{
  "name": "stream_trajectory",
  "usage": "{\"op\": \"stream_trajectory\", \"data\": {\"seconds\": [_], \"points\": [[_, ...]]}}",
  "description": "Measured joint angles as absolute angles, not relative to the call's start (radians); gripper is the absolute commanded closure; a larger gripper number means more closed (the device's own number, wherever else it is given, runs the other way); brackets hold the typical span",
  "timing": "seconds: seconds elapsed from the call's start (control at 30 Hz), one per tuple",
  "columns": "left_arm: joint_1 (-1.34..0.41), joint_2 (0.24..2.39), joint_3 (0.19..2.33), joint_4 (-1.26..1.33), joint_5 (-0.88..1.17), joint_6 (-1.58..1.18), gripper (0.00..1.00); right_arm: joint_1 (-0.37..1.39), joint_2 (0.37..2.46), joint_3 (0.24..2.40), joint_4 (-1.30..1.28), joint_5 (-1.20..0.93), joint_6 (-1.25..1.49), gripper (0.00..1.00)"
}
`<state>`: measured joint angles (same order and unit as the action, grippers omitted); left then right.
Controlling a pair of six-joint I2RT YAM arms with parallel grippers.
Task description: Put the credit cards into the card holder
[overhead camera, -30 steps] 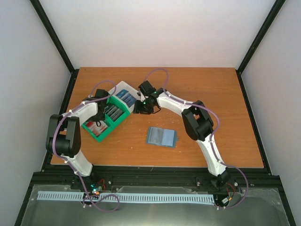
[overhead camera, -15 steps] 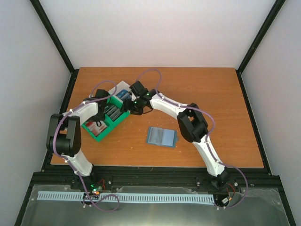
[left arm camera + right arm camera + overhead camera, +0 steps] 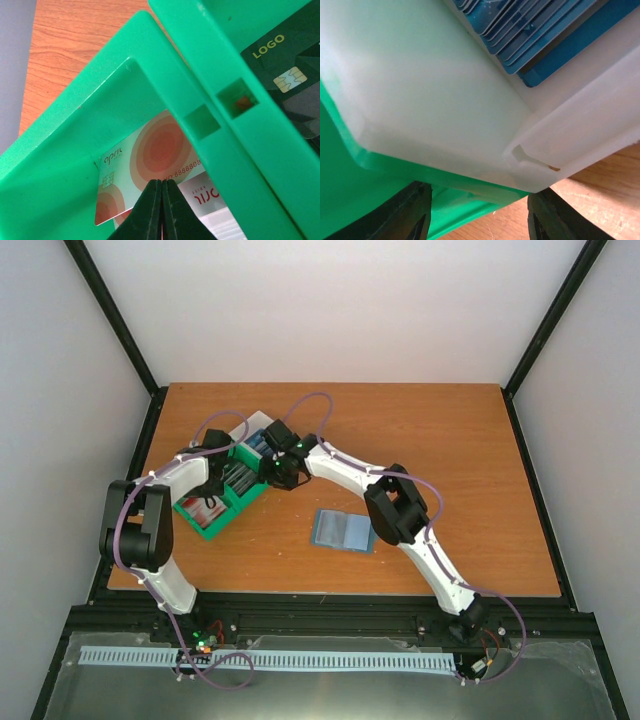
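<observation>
The credit cards lie in plastic bins at the table's left. In the left wrist view a red and white card (image 3: 150, 160) lies in a green bin (image 3: 65, 165), and a dark card (image 3: 287, 70) lies in the neighbouring compartment. My left gripper (image 3: 161, 183) is shut just above the red card; nothing shows between its fingers. It also shows in the top view (image 3: 213, 484). Several blue cards (image 3: 535, 30) stand in a white bin (image 3: 435, 100). My right gripper (image 3: 480, 215) is open, its fingers straddling that bin's corner. The teal card holder (image 3: 343, 531) lies open on the table, apart from both grippers.
The green bin (image 3: 212, 508) and white bin (image 3: 262, 426) stand joined at the left middle of the wooden table (image 3: 450, 460). The right arm reaches across above the card holder. Black frame posts stand at the table's back corners.
My right gripper has moved slightly left at the corner of the white bin. The left arm and the card holder have not moved.
</observation>
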<state>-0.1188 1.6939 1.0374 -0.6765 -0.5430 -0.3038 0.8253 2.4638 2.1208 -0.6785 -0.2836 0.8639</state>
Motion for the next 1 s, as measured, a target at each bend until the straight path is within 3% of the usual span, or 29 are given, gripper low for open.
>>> {"op": "stream_trajectory", "data": {"seconds": [0.17,0.67,0.83,1.0], "points": [[-0.12,1.694,1.037,-0.68,-0.542,-0.303,0.88,0.828,2.464,2.135,-0.694,-0.233,0.888,0.58],[-0.122,1.694,1.037,-0.696,-0.512,-0.305,0.77,0.771,2.437,2.112,-0.709,-0.13,0.736,0.6],[-0.12,1.686,1.054,-0.701,-0.423,-0.3,0.62,0.764,2.433,2.11,-0.71,-0.123,0.693,0.6],[-0.118,1.639,1.058,-0.683,-0.295,-0.279,0.61,0.754,2.432,2.11,-0.711,-0.12,0.653,0.6]]}}
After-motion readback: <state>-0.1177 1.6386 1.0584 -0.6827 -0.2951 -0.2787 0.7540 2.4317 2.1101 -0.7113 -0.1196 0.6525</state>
